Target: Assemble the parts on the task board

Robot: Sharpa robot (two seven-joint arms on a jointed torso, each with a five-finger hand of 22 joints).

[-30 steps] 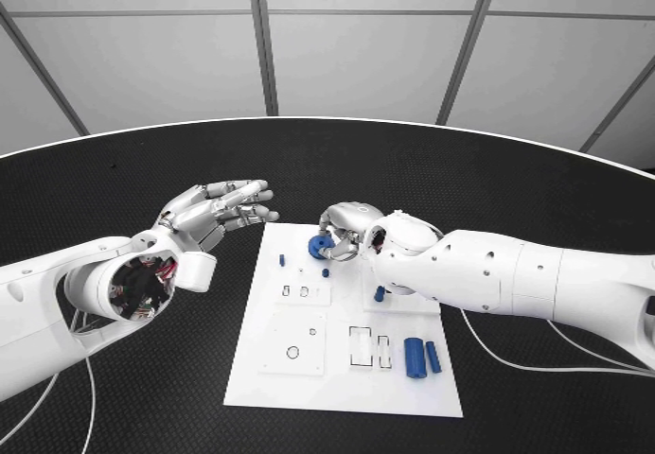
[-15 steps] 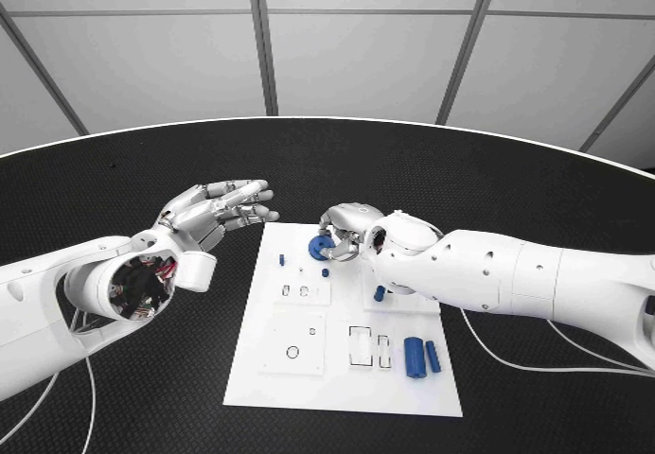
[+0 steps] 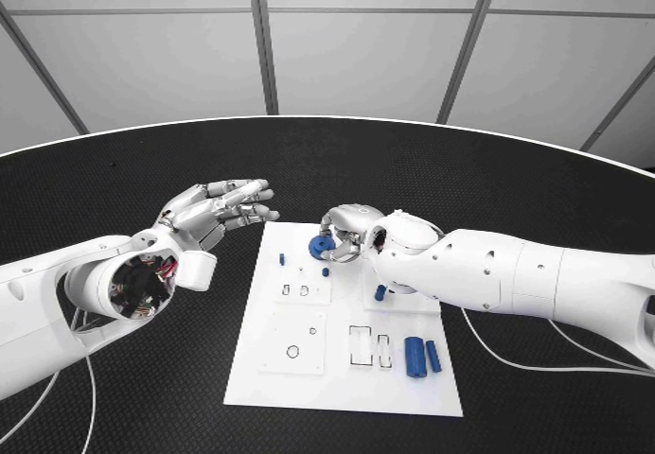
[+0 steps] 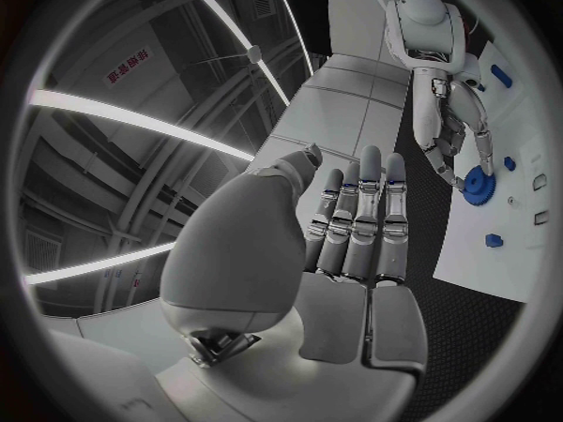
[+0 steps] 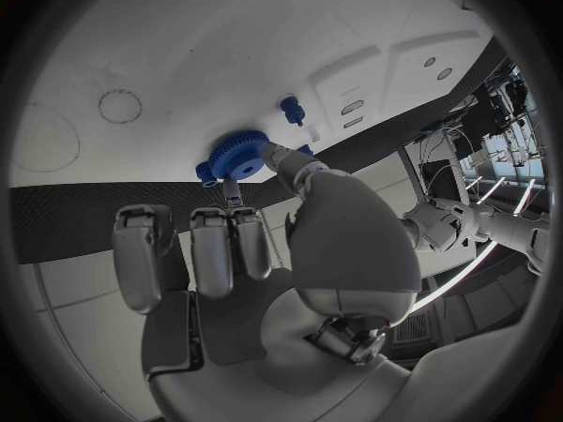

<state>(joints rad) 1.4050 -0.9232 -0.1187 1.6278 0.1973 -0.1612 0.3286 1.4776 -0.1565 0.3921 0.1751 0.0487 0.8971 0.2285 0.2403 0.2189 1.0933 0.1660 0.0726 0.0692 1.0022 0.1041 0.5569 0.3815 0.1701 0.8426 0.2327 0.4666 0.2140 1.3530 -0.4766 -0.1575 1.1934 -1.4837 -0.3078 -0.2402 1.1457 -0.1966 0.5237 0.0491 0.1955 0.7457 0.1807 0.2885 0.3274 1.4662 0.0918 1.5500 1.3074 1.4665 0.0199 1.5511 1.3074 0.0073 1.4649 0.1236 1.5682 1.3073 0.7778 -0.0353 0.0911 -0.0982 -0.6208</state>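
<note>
Almost nothing has moved since the earlier frames: the blue gear [image 3: 321, 246] stays at the same place near the far edge of the task board [image 3: 274, 378], and both arms keep their pose. The right hand [image 3: 352, 230] pinches this gear between the thumb and a finger, as the right wrist view shows, where the gear [image 5: 235, 155] sits at the fingertips while the other fingers [image 5: 193, 253] lie side by side, a little curled. Whether the gear touches the board or hangs just above it, I cannot tell. In the head view I count one gear, one thin blue pin [image 3: 281, 258] standing left of it, one small blue peg [image 3: 325, 271] just in front of it, one blue piece [image 3: 379, 293] partly hidden beside the right forearm, and two blue cylinders [image 3: 422, 357] lying side by side at the near right part of the board. The board also has several small rectangular slots and some round holes [image 3: 292, 352]; their exact form is hard to make out. The right arm covers a part of the right edge of the board, so what lies under it is hidden. The left hand [image 3: 219, 210] hovers over the black table [image 3: 136, 161], left of the board and apart from it, holding nothing, its fingers [image 4: 364, 206] stretched and close together, the thumb set apart.
</note>
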